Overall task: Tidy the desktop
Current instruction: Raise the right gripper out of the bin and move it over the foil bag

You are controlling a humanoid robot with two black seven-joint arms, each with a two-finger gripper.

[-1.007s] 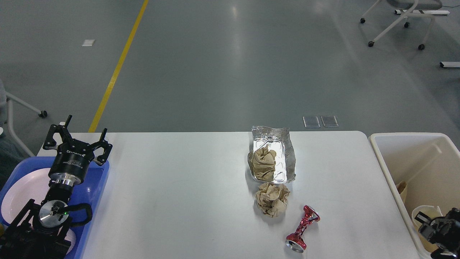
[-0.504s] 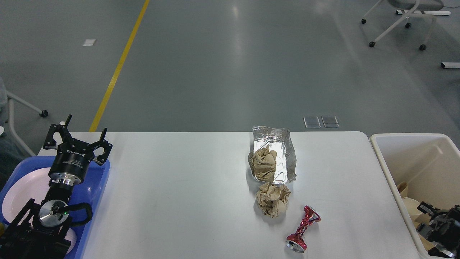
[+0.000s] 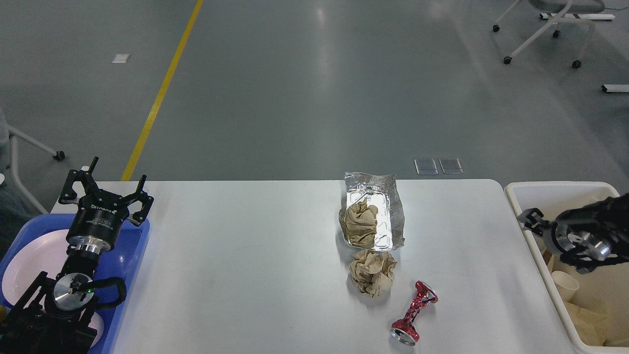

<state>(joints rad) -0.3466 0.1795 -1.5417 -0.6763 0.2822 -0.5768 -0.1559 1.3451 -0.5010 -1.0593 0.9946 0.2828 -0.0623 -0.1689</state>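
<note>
The desktop (image 3: 245,255) is a wide white tabletop. On its right half stands a crumpled foil tray (image 3: 388,196) with a brown paper wad (image 3: 359,221) inside. A second brown paper wad (image 3: 372,272) lies just in front of it. A crushed red can (image 3: 414,312) lies nearer the front edge. My left gripper (image 3: 109,183) hovers open and empty over the blue tray at the far left. My right gripper (image 3: 529,219) hangs over the cream bin's left wall, clearly visible, its fingers open.
The blue tray (image 3: 132,255) holds a white plate (image 3: 29,265) at the left edge. The cream bin (image 3: 560,189) beside the table's right end contains a paper cup (image 3: 565,282) and brown paper scraps. Office chairs stand on the grey floor beyond.
My right arm rose from the bin's lower right to above its left wall. The paper cup now lies loose in the bin. The left arm has not moved.
</note>
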